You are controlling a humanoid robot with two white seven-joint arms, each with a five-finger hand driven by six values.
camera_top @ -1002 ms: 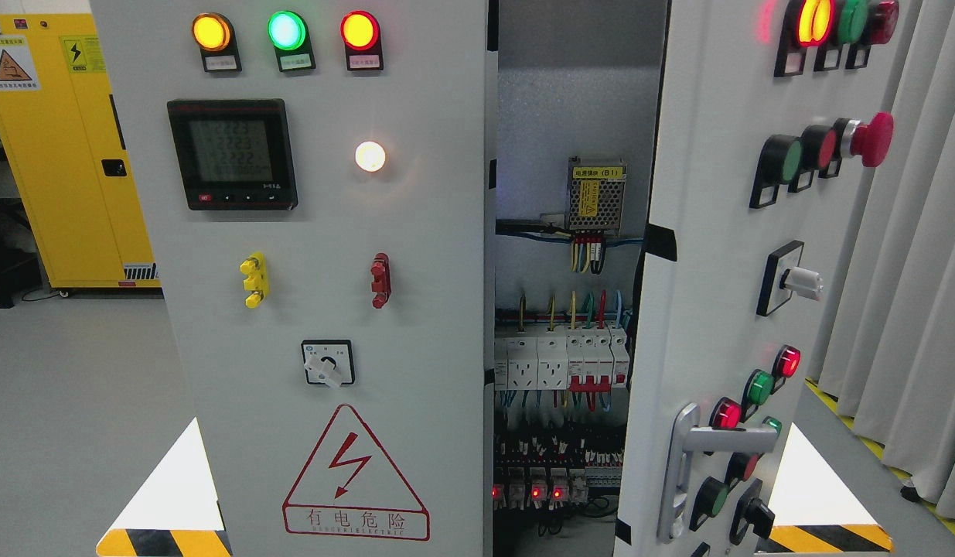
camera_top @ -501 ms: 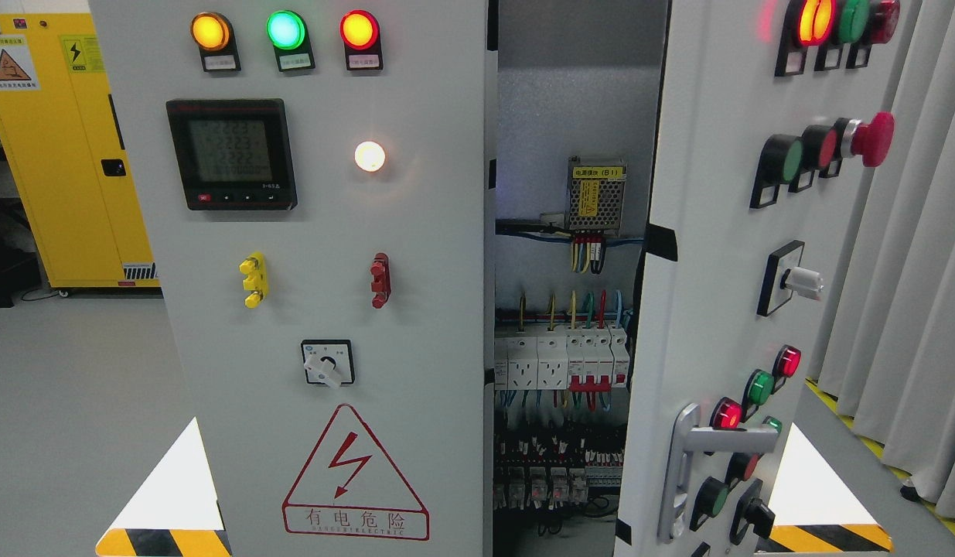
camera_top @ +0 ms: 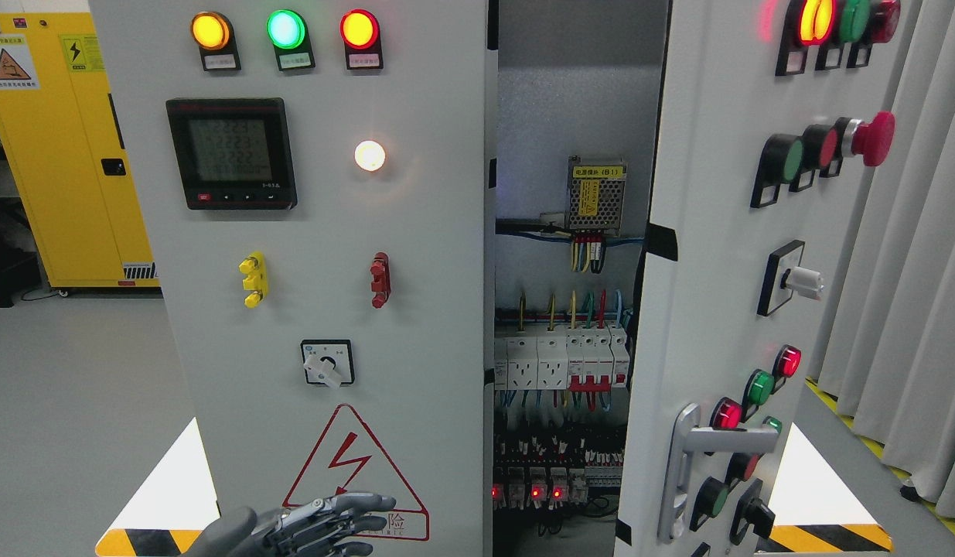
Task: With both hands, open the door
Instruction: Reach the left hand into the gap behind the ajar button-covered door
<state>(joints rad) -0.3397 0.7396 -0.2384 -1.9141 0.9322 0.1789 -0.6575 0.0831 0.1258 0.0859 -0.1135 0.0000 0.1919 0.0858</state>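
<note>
Left hand (camera_top: pixel 322 522) at bottom edge, fingers loosely extended, grasping nothing, over warning triangle (camera_top: pixel 356 476). Right door (camera_top: pixel 701 309) ajar, handle (camera_top: pixel 690 464) untouched.

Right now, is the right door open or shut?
Open. The right door is swung outward, and the breakers and wiring inside the cabinet show through the gap.

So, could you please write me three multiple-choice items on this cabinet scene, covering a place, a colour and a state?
1. Where does the left hand show?
A. On the silver door handle
B. At the bottom edge, before the warning triangle
C. On the meter

2. What colour is the middle lamp of the three at top left?
A. Green
B. Blue
C. White

3. How is the right-hand door?
A. Shut flush
B. Removed
C. Swung open

Answers: B, its fingers overlap the warning triangle; A, the middle lamp glows green; C, the right-hand door stands angled, with the breakers exposed.
</note>
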